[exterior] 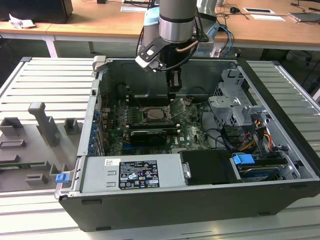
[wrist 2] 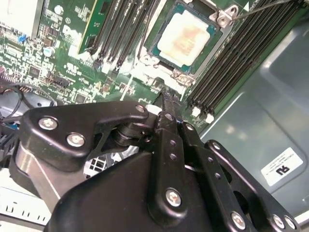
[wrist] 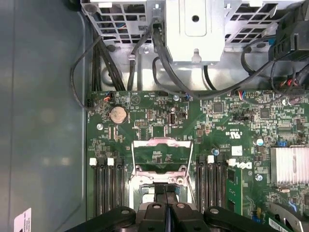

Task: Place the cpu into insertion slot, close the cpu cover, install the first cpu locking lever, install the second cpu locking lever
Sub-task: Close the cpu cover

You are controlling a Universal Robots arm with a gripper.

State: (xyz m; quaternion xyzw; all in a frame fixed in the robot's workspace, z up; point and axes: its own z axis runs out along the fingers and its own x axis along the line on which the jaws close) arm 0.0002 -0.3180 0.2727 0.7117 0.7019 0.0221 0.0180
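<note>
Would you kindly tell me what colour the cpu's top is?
The cpu top is pale silvery-cream, clearest in the second wrist view.

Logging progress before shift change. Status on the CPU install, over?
End effector shut, just beside the insertion slot. Cpu seated in it. Cpu cover open, tilted up. Nothing seen in the way.

Pale silvery square cpu (wrist 2: 186, 38) seated in the black, metal-rimmed insertion slot (wrist 2: 153, 52) on a green circuit board (wrist 2: 58, 58); black gripper (wrist 2: 164, 101), fingers together, nearby.
</note>
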